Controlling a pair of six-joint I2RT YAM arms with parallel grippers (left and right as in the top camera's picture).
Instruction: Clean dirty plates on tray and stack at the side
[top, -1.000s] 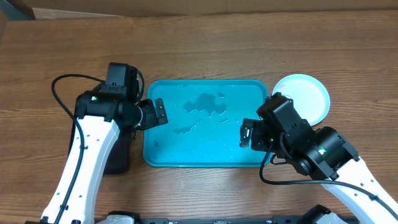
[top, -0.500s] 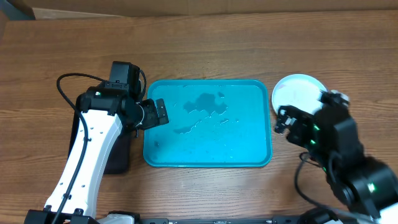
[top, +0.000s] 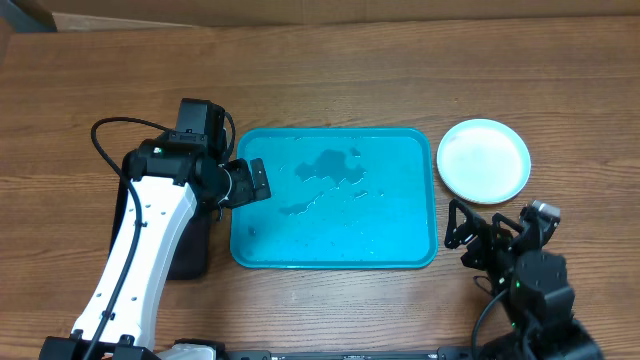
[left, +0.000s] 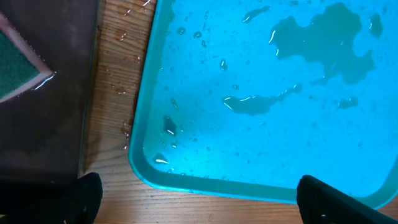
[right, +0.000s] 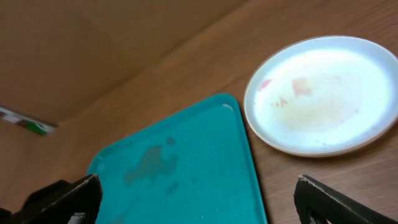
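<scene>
Wet tray (top: 400, 225), smeared plate (top: 484, 160) just right (on table (top: 400, 60)), left gripper (top: 252, 182) at tray's left rim, right gripper (top: 462, 232) near plate, both spread.

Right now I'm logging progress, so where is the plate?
In the overhead view the plate lies on the wooden table on the robot's right. It is outside the tray, close beside its far right corner.

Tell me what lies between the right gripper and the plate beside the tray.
Only a strip of bare wooden table lies between the right gripper and the plate, as the overhead view shows.
</scene>
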